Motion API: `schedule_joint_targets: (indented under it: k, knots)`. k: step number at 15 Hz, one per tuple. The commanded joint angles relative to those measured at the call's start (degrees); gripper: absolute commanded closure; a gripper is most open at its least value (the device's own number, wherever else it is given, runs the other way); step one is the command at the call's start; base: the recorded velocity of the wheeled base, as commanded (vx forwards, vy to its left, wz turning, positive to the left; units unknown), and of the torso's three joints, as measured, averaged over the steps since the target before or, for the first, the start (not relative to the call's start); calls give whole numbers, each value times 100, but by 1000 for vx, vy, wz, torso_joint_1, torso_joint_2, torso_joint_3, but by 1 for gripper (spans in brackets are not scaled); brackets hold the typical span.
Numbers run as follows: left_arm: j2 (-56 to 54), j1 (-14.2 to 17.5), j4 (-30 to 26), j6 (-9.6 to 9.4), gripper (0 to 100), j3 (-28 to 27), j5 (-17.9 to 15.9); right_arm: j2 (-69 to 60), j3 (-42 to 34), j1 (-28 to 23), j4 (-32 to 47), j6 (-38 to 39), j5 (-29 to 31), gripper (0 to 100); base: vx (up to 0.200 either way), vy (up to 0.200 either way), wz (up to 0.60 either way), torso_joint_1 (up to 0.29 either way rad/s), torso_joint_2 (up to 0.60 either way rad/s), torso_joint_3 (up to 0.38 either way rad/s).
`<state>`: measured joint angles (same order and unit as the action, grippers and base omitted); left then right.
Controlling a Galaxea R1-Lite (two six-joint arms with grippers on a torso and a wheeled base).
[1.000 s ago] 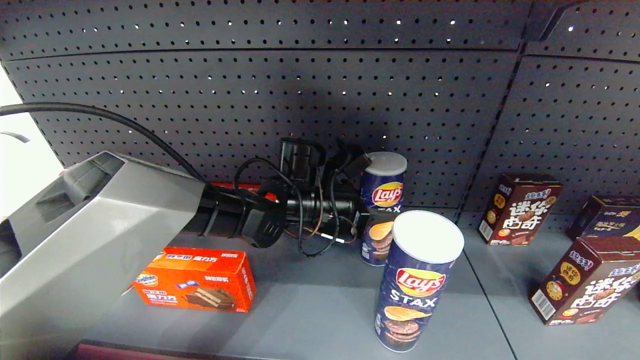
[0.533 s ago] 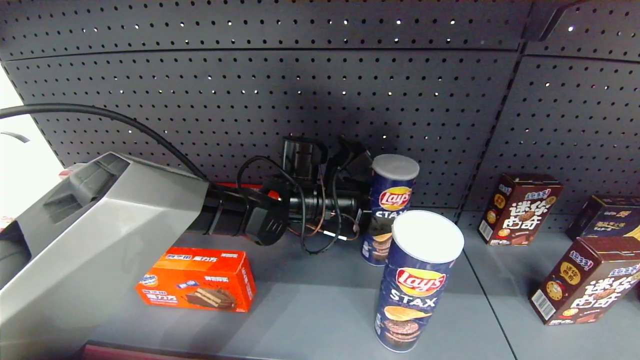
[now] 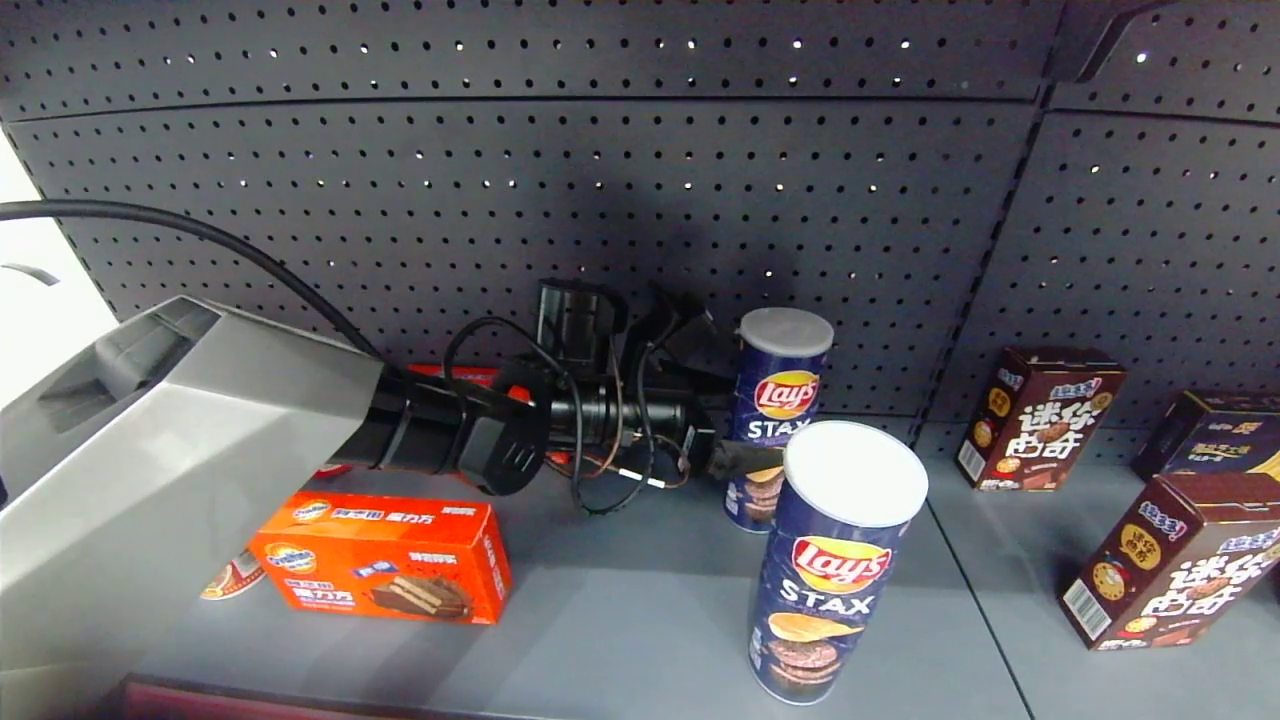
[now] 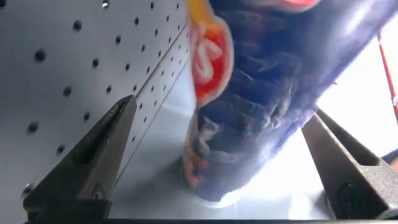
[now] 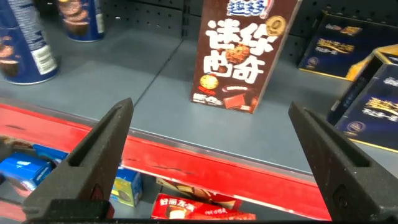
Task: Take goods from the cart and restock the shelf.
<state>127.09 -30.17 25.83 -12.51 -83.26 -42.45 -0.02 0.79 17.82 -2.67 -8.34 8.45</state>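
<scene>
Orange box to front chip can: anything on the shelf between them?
Nothing. In the head view the shelf between the orange box and the front chip can is bare; the left gripper sits farther back, at the rear can.

Dark perforated back panel (image 3: 500, 170) with a slanting vertical upright (image 3: 985, 260), bright white light (image 3: 40, 290) at far left.

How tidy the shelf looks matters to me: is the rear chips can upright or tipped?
Upright: the rear chips can stands on its base on the shelf, lid uppermost, the open left end effector around it.
</scene>
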Motion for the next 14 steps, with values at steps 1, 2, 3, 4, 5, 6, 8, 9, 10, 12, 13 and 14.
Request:
schedule_joint_targets:
  k: [1,2,3,4,5,6,8,9,10,12,13,14]
  knots:
    - [-263,126,-17,-199,0,346,0,2,9,2,12,-1,-54,0,0,0,0,0,0,0]
    - [-492,134,10,-279,0,715,0,2,0,2,3,-10,-45,0,0,0,0,0,0,0]
    - [-641,126,36,-279,0,917,0,2,0,2,3,-10,-45,0,0,0,0,0,0,0]
    - [-747,134,45,-287,0,1031,0,2,0,2,3,-10,-45,0,0,0,0,0,0,0]
    - [-905,143,54,-287,0,1137,0,2,0,2,3,-10,-45,0,0,0,0,0,0,0]
    - [-1028,178,54,-287,0,1216,0,2,0,2,3,-10,-45,0,0,0,0,0,0,0]
    - [-1204,187,54,-279,0,1374,0,2,0,2,3,-10,-45,0,0,0,0,0,0,0]
    - [-1424,196,62,-287,0,1567,8,2,0,2,3,-10,-45,0,0,0,0,0,0,0]
    - [-1520,205,54,-279,0,1638,17,2,0,2,3,-10,-45,0,0,0,0,0,0,0]
    - [-2048,389,-8,-261,0,1796,17,2,0,2,3,8,-63,0,0,0,0,0,0,0]
    - [-2258,433,-34,-252,0,1866,26,2,0,2,3,8,-115,0,0,0,0,0,0,0]
    - [-2382,460,-34,-235,0,1937,35,2,0,2,12,8,-150,0,0,0,0,0,0,0]
